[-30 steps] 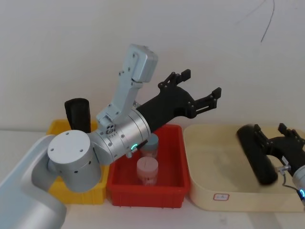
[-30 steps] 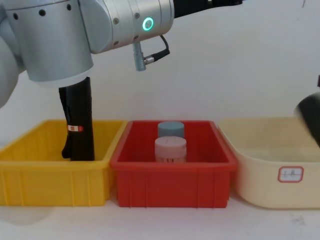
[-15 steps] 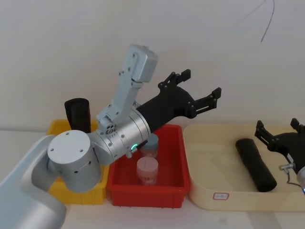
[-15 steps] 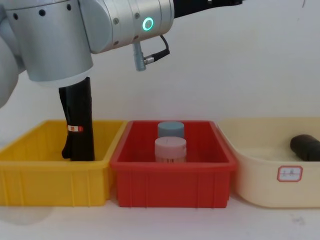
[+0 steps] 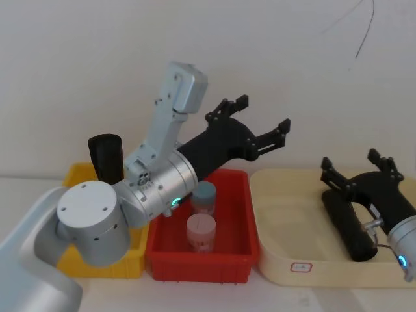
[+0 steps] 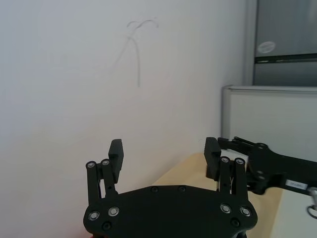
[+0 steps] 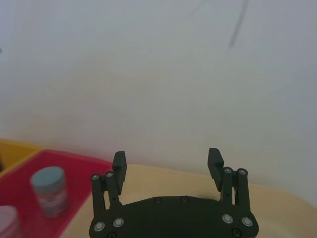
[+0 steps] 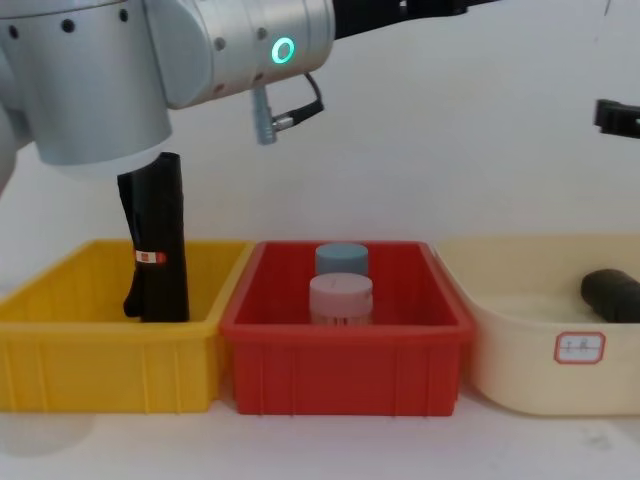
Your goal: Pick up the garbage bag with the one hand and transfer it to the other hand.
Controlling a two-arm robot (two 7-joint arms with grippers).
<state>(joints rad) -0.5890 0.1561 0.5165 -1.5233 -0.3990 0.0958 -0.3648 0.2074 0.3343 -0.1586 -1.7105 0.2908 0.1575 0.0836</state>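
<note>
The garbage bag (image 5: 351,227), a plain matte black roll, lies on its side in the beige tray (image 5: 286,214) at the right; in the chest view the garbage bag (image 8: 612,295) shows its end. My right gripper (image 5: 350,159) hovers open just above the bag's far end without touching it, and one of its fingers (image 8: 618,115) enters the chest view high up. In its wrist view the right gripper (image 7: 167,161) is open and holds nothing. My left gripper (image 5: 263,112) hangs open and empty in the air above the red bin, pointing right; from the left wrist, the left gripper (image 6: 164,148) faces the right one.
A yellow bin (image 8: 60,340) at the left holds a taller black roll with a red-and-white label (image 8: 158,240). The red bin (image 8: 340,360) in the middle holds two lidded jars (image 5: 201,231). A white wall stands close behind the bins.
My right gripper let go of the garbage bag, which came to rest in the tray, then rose above it. The left arm drew back slightly to the left.
</note>
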